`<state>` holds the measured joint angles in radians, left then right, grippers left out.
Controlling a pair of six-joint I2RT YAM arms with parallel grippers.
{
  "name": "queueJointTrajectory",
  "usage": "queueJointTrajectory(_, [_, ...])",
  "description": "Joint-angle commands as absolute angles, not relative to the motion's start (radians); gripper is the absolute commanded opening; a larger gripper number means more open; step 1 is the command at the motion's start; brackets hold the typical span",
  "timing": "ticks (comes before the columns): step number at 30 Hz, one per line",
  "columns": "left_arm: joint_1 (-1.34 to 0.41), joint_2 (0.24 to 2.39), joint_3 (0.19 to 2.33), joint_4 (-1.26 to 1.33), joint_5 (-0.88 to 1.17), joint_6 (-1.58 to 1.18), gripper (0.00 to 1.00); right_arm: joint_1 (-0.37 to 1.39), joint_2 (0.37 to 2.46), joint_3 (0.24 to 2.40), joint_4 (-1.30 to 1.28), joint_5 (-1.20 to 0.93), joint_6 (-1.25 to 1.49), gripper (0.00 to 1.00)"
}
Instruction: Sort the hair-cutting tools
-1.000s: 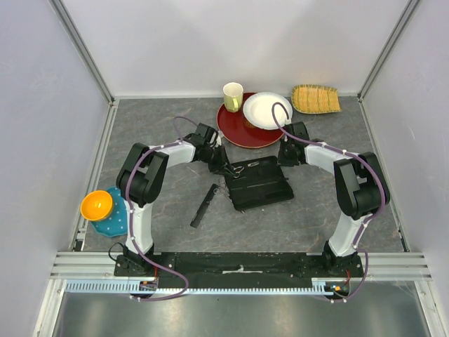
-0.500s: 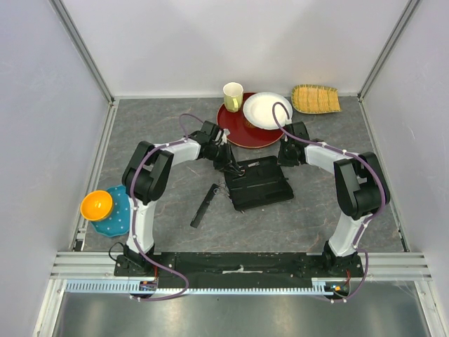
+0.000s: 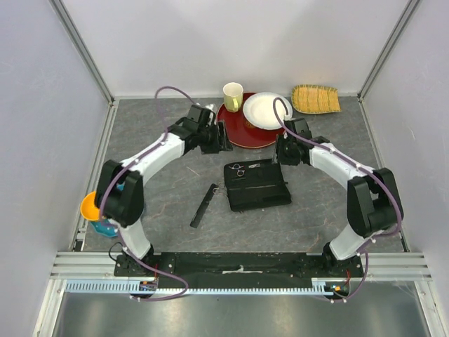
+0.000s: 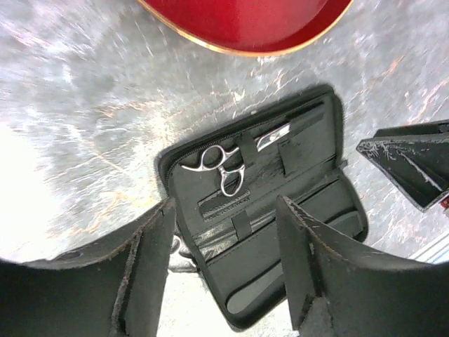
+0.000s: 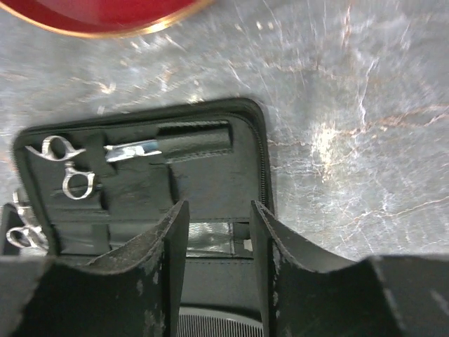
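Grey table [image 3: 316, 225], walled on three sides, open surface at left: open case [image 3: 263, 193] mid-table holds scissors [image 3: 238, 170], sheathed scissors beside it; red tray [image 3: 245, 137] crowds the far side. Left wrist: left gripper [image 4: 224, 207] spread, empty, over the case. Right wrist: right gripper [image 5: 219, 207] likewise released

Behind the open case [image 3: 259, 189] I have little room. The red tray [image 3: 245, 137] sits just past its far edge, carrying a cup [image 3: 233, 96] and a white plate [image 3: 266, 110]. My left gripper [image 4: 224, 207] and right gripper [image 5: 219, 205] both hang over that narrow strip. A pair of sheathed scissors blocks the case's near-left side. The table [image 3: 330, 210] is bare to the case's right.
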<state>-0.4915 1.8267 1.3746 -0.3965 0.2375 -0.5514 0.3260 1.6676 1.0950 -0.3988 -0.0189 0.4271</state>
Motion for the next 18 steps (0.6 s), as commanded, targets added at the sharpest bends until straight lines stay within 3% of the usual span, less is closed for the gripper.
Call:
queueJointTrajectory(1, [-0.472, 1.639, 1.367, -0.44, 0.014, -0.457, 0.7, 0.373, 1.565, 1.17, -0.426, -0.029, 0.342, 0.51])
queueJointTrajectory(3, [-0.457, 1.551, 1.332, -0.446, -0.064, -0.439, 0.77, 0.435, 1.552, 1.181, -0.423, -0.023, 0.31, 0.53])
queueJointTrajectory(4, [-0.45, 1.52, 1.318, -0.449, -0.084, -0.434, 0.94, 0.46, 1.552, 1.184, -0.42, -0.023, 0.301, 0.55])
queueJointTrajectory(5, [-0.44, 1.464, 1.283, -0.452, -0.107, -0.431, 1.0, 0.506, 1.555, 1.189, -0.416, -0.023, 0.295, 0.56])
queueJointTrajectory(11, [-0.335, 1.261, 1.106, -0.451, -0.089, -0.452, 1.0, 0.699, 1.634, 1.216, -0.362, -0.028, 0.272, 0.55])
queueJointTrajectory(18, [-0.232, 1.074, 0.956, -0.469, -0.078, -0.52, 0.96, 0.87, 1.83, 1.33, -0.357, -0.006, 0.293, 0.36])
